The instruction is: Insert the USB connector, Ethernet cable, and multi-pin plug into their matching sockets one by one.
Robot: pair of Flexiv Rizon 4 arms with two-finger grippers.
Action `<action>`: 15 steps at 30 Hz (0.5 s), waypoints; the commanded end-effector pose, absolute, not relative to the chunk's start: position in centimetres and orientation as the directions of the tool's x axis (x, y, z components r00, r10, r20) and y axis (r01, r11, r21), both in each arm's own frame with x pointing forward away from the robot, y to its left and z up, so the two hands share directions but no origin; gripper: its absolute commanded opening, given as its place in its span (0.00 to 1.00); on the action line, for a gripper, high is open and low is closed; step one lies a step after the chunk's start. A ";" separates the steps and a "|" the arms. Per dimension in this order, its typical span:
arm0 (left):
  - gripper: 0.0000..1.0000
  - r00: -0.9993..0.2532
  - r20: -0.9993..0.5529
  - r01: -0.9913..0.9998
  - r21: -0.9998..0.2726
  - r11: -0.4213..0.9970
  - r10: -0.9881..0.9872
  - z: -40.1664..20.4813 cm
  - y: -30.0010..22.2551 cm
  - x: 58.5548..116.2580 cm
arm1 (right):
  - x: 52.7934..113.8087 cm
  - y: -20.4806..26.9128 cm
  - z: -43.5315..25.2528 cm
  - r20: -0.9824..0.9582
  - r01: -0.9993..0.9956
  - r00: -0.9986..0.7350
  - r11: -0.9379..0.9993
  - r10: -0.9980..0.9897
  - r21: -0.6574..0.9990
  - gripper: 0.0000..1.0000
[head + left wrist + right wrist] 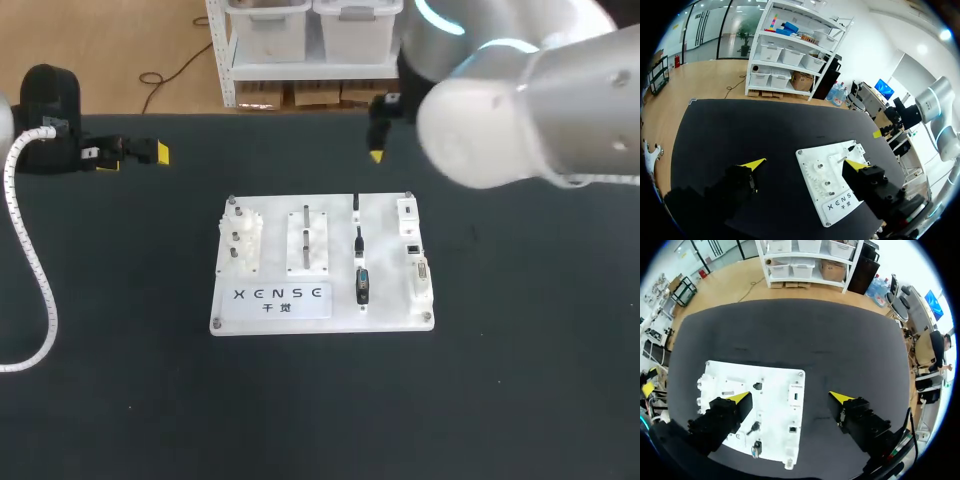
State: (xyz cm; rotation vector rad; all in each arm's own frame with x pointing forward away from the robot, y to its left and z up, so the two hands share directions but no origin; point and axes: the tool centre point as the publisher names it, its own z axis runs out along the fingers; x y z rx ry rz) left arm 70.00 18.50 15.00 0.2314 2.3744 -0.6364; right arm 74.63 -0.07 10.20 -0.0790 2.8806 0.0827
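My left gripper hangs over the bare black table at about 10 o'clock from the white board, well apart from it. In its wrist view the left gripper stands wide open with nothing between its yellow tips, and the board lies ahead of it.

The board lies flat in the middle of the table and carries everything. At its 9 o'clock side is a white gear fixture. Next to that, towards the centre, stands a white slotted block. Past the centre, three plugs lie in a line running from 12 to 6 o'clock. A small dark plug is at the far end and a second dark plug is in the middle. I cannot tell which of these two is which. The blue-faced multi-pin plug is nearest me. Along the 3 o'clock edge sits the column of sockets, just beside the plugs but apart from them.

My right gripper hangs at roughly 12 o'clock from the board, just beyond its far edge. In its own view the right gripper is spread wide and holds nothing. One fingertip is over the plugs' side of the board, the other over bare table, and the sockets lie between them.
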 end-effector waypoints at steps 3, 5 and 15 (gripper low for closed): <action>1.00 -0.767 -0.642 0.321 -0.383 0.866 0.000 15.0 18.5 70.0 | 75.6 2.3 8.3 -0.230 -0.036 -0.972 0.999 -0.043 -0.034 1.00; 1.00 -0.767 -0.642 0.321 -0.383 0.866 0.000 15.0 18.5 70.0 | 75.6 2.7 7.8 -0.221 -0.031 -0.975 0.999 -0.036 -0.027 1.00; 1.00 -0.767 -0.642 0.321 -0.383 0.866 0.000 15.0 18.5 70.0 | 75.6 4.5 5.4 -0.156 -0.011 -0.988 1.000 -0.013 -0.015 1.00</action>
